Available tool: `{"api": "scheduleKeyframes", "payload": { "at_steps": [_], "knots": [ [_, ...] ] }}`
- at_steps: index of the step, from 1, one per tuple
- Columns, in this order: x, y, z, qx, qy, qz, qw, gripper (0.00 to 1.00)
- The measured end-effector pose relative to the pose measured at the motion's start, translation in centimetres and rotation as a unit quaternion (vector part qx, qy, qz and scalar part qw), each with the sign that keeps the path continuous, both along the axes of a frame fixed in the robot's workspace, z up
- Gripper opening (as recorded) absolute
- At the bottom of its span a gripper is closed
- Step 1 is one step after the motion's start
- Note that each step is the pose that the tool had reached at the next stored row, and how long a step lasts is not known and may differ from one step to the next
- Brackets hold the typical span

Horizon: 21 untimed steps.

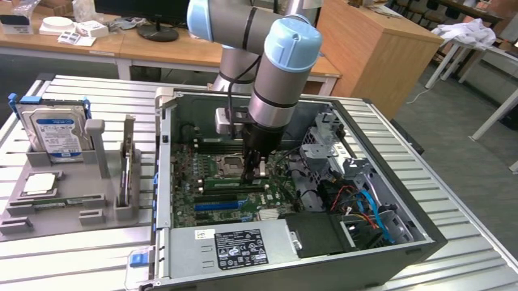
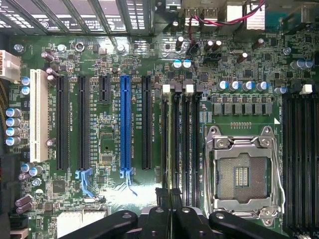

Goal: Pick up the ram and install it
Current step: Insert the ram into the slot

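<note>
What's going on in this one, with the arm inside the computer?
The robot arm is reaching down into the open computer case. Its jaws are shut on what looks like the ram, seen edge-on and lined up along a memory slot beside the empty CPU socket. Whether the stick is already seated cannot be told.
</note>
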State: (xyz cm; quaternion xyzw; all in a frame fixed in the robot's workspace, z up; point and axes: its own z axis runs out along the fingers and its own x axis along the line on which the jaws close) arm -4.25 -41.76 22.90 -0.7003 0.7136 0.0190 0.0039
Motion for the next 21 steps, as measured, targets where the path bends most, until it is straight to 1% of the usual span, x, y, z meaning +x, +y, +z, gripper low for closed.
{"api": "scheduleKeyframes", "payload": {
  "at_steps": [13, 21],
  "knots": [
    [0.03, 0.0, -0.04, 0.0, 0.0, 0.002, 1.0, 0.12],
    [0.04, -0.03, -0.03, 0.0001, 0.0, 0.007, 1.0, 0.12]
  ]
}}
